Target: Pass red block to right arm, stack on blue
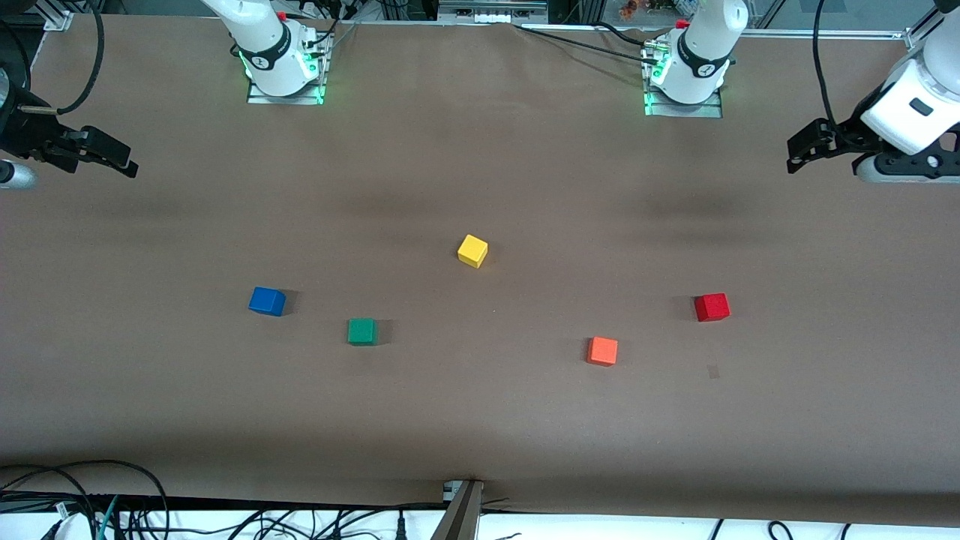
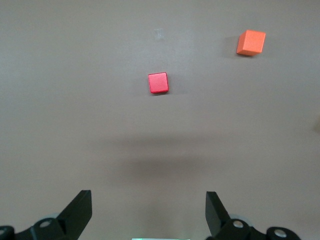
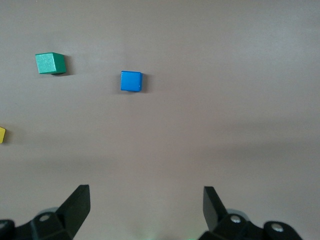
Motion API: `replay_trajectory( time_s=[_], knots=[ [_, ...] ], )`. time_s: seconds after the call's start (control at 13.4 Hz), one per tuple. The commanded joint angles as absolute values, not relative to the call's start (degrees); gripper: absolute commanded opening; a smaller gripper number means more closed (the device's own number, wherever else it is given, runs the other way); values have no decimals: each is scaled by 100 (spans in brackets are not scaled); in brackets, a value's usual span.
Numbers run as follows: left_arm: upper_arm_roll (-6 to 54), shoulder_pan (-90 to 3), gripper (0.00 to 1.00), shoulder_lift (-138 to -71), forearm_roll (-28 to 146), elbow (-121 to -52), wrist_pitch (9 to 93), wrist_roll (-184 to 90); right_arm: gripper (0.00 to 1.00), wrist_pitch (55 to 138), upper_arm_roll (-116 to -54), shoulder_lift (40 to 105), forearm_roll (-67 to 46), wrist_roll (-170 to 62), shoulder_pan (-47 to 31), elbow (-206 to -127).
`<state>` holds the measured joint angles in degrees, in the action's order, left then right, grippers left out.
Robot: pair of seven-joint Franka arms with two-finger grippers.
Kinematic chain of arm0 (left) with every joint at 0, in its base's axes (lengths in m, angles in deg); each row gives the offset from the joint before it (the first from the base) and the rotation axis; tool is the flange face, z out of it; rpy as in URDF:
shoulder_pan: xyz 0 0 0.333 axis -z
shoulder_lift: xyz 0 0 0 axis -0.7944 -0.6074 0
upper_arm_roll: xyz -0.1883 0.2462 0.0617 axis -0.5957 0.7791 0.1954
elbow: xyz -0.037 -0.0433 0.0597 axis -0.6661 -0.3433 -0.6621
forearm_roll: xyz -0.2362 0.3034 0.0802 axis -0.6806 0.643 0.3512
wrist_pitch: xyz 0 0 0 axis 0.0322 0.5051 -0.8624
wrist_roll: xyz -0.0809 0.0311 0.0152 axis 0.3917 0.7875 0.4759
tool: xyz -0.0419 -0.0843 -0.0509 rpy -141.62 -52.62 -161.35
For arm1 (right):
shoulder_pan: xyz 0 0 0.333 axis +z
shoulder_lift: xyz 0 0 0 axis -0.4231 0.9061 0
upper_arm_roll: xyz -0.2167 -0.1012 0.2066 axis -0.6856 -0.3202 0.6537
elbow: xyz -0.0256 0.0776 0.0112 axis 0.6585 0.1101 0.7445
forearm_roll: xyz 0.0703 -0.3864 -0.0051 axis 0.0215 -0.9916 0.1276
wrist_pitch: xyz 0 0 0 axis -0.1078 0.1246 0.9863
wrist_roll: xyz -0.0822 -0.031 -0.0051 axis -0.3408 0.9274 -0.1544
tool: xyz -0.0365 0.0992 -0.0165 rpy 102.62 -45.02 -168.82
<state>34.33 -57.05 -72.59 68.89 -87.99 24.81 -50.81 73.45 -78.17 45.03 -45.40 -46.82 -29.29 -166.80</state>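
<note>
The red block lies on the brown table toward the left arm's end; it also shows in the left wrist view. The blue cube lies toward the right arm's end and shows in the right wrist view. My left gripper hangs open and empty over the table's left-arm end, apart from the red block; its jaws stand wide. My right gripper hangs open and empty over the right-arm end, apart from the blue cube; its jaws stand wide.
A green cube lies beside the blue one, slightly nearer the front camera. A yellow cube lies mid-table. An orange cube lies beside the red block, nearer the camera. Cables run along the table's front edge.
</note>
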Motion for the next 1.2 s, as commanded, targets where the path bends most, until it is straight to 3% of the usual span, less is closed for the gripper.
replay_trajectory(
  time_s=[0.0, 1.12],
  knots=[
    [3281, -5699, 100, -7346, 7150, -8692, 2375, -5121, 100, 7251, -7812, 4548, -4466, -4625, -2916, -16537],
    [3332, -5822, 100, -7645, 7124, -8507, 2612, -5173, 100, 7243, -7820, 4548, -4466, -4616, -2916, -16537]
  ],
)
